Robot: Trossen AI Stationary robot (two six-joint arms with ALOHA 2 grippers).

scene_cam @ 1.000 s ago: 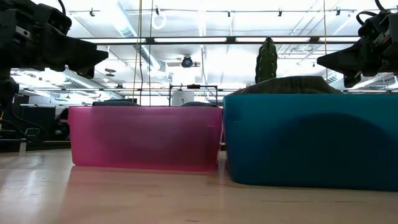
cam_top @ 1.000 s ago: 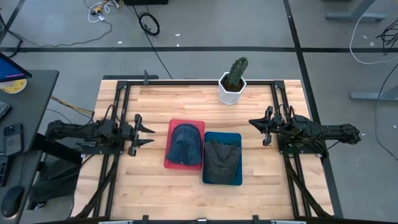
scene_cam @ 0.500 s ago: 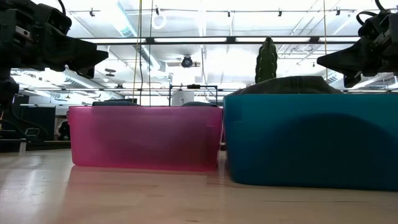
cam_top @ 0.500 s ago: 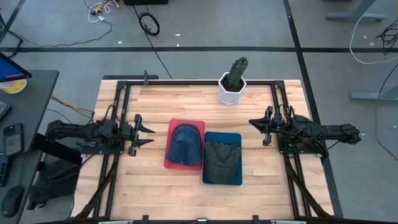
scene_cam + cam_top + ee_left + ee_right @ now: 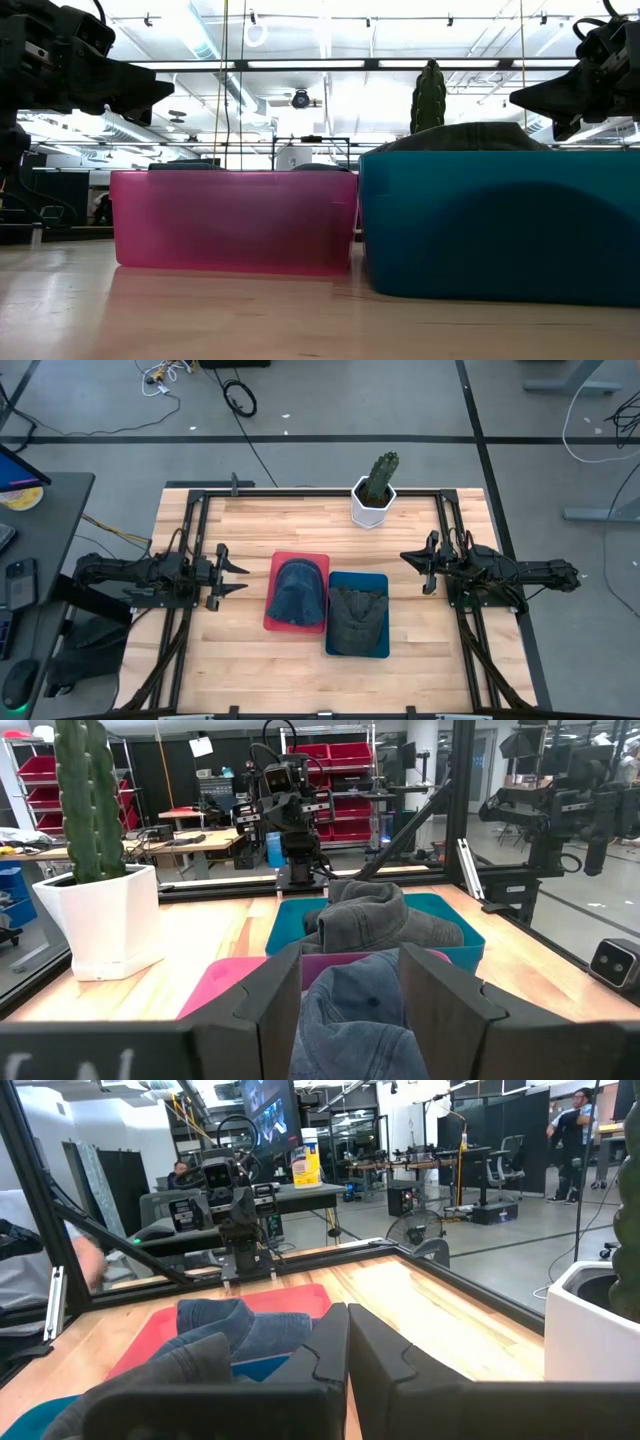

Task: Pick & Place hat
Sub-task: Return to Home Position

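Blue cap [image 5: 297, 592] lies in the red bin [image 5: 290, 557] and the dark grey cap [image 5: 357, 618] in the blue bin [image 5: 360, 578], so sorting appears complete, with the left gripper [image 5: 243, 580] spread, the right gripper [image 5: 404, 557] pressed together, both empty and clear of the bins

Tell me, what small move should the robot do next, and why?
Probably keep both arms still at rest: the blue cap lies in the red bin, the dark cap in the blue bin, and the left claw and right claw hold nothing.
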